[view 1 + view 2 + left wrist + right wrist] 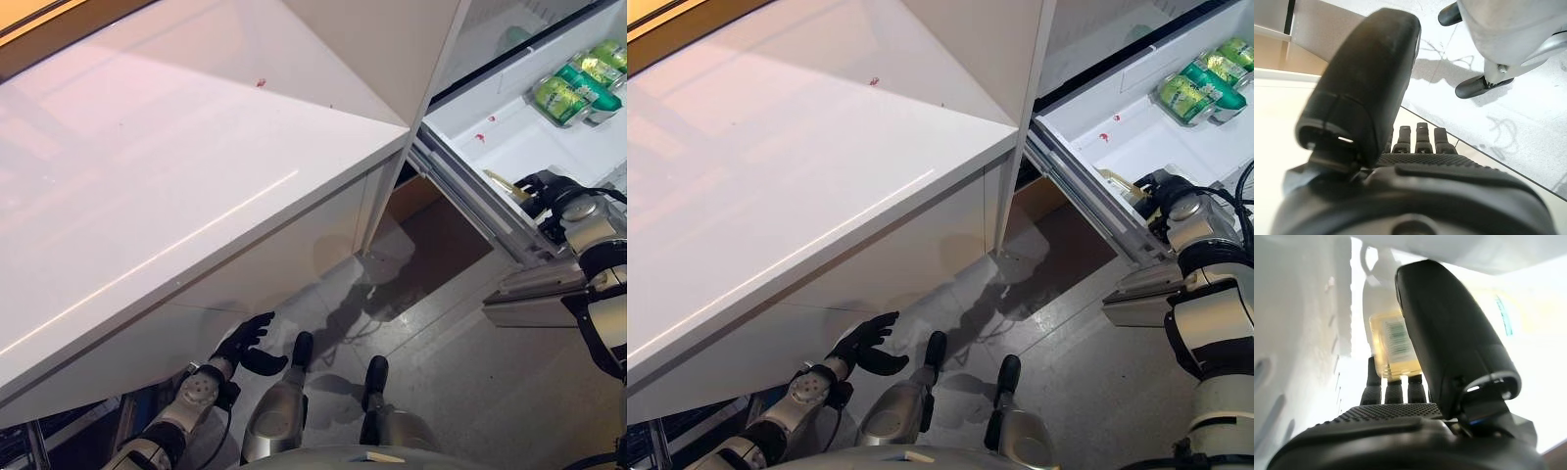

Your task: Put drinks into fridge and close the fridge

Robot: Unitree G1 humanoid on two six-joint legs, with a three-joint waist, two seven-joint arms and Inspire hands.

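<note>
The white fridge drawer (460,176) is pulled out at the right. Several green cans (578,83) lie at its far end. My right hand (544,191) reaches inside the drawer near its front rim. In the right wrist view a pale yellow drink bottle (1391,338) with a barcode label sits between the thumb (1449,333) and the fingers, close to the drawer's white wall. A sliver of the bottle (505,183) shows beside the hand. My left hand (245,343) hangs low by the floor under the white top, fingers relaxed and holding nothing.
A broad white top (176,196) fills the left and middle, with its corner (402,132) close to the drawer. Below the drawer a brown opening (431,225) shows above the grey floor (460,362).
</note>
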